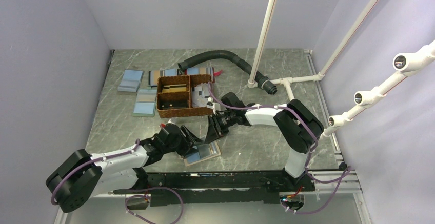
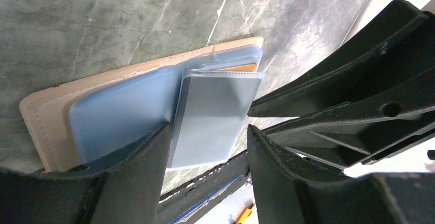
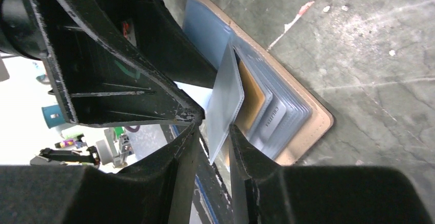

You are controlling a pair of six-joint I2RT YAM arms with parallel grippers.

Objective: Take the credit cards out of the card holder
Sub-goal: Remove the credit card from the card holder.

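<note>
The card holder (image 1: 204,155) lies open on the table near the front edge, tan rim (image 2: 46,111) around a light blue inner face, with stacked card pockets (image 3: 279,116) and an orange card (image 3: 251,96) in them. A grey flap of the holder stands tilted up. My right gripper (image 3: 214,125) is shut on this grey flap at its free edge. My left gripper (image 2: 208,131) is open just left of it, one finger (image 2: 138,162) over the blue inner face, and the grey flap's (image 2: 215,116) near edge shows in the gap untouched.
A brown woven basket (image 1: 174,112) with three compartments stands behind the card holder. Flat light blue rectangles (image 1: 131,80) lie to its left. A black hose (image 1: 215,56) curves along the back. White pipes (image 1: 261,34) rise at the right.
</note>
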